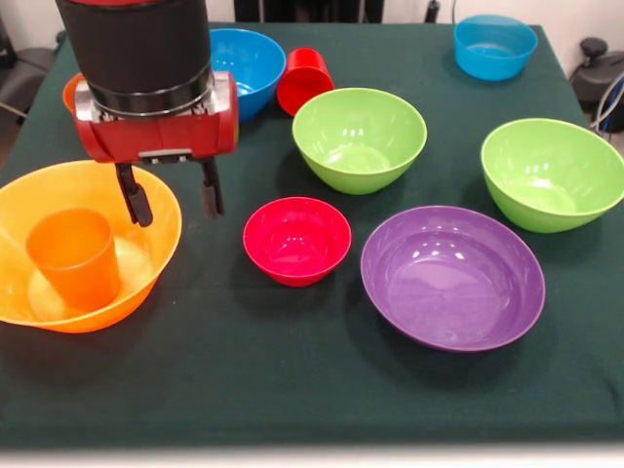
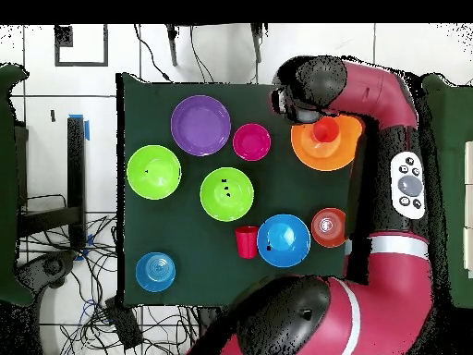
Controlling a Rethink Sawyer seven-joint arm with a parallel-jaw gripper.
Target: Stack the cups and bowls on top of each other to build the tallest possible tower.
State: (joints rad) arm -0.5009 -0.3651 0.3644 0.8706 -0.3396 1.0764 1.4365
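The big orange bowl (image 1: pixel 161 239) sits at the left with the orange cup (image 1: pixel 76 258) upright inside it. My gripper (image 1: pixel 173 198) is open and empty, hanging over the bowl's right rim. The small crimson bowl (image 1: pixel 296 239) sits on the cloth just right of the gripper. The purple bowl (image 1: pixel 451 276) is further right. Two lime green bowls (image 1: pixel 359 136) (image 1: pixel 551 171) and two blue bowls (image 1: pixel 244 60) (image 1: pixel 494 44) stand behind. The red cup (image 1: pixel 304 80) seems to lie on its side by the blue bowl. The small orange bowl (image 1: pixel 70 93) is mostly hidden behind the arm.
A dark green cloth (image 1: pixel 292 390) covers the table. In the overhead view the arm (image 2: pixel 393 176) runs along the table's right side, over the big orange bowl (image 2: pixel 346 153). Cables lie on the floor at the lower left (image 2: pixel 97 296).
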